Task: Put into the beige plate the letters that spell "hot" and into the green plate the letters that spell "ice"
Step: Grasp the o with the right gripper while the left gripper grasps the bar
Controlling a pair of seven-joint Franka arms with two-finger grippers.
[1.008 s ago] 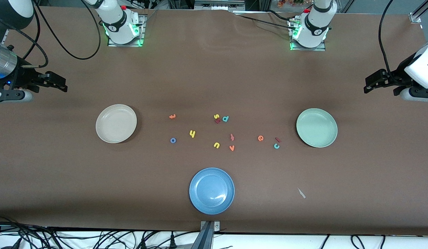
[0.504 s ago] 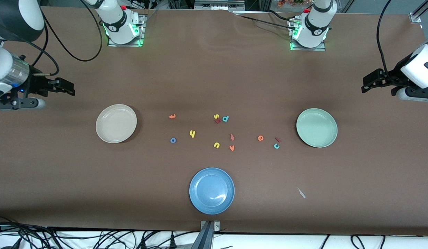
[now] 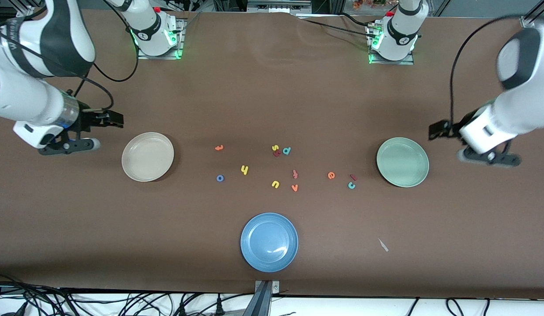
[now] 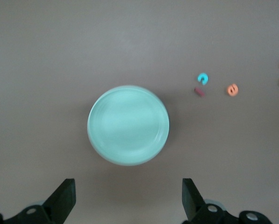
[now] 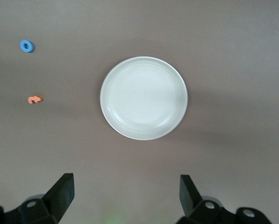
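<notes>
Left gripper [image 3: 436, 130]: jaws wide apart with nothing between them, up in the air over bare table at the right edge of the front frame, just beside the green plate; its fingers [image 4: 64, 198] show at the bottom of the left wrist frame.
Right gripper [image 3: 116, 119]: jaws spread wide, holding nothing, in the air over bare table at the left of the front frame, just beside the beige plate; its fingers [image 5: 62, 193] show along the bottom of the right wrist frame.
Green plate [image 3: 402, 162]: right of centre in the front frame, nothing on it.
Beige plate [image 3: 147, 156]: left of centre in the front frame, nothing on it.
Ice letters: teal c [image 3: 351, 185], dark red i [image 3: 353, 177] and orange e [image 3: 331, 175] lie close together on the table, near the green plate, none touching it.
Hot letters: blue o [image 3: 220, 178], yellow h [image 3: 244, 170] and orange t [image 3: 218, 148] lie apart on the table, centre-left of the front frame.
Other letters: yellow s [image 3: 275, 148], dark red angular letter [image 3: 276, 153] and teal d [image 3: 286, 151] cluster at centre; yellow u [image 3: 275, 184], orange v [image 3: 294, 188] and a pinkish letter [image 3: 294, 174] lie lower.
Blue plate [image 3: 269, 242]: lower centre of the front frame, bare.
Scrap [image 3: 383, 245]: small pale sliver, lower right of the front frame.
In the way: only open table lies between each gripper and its nearest plate.
</notes>
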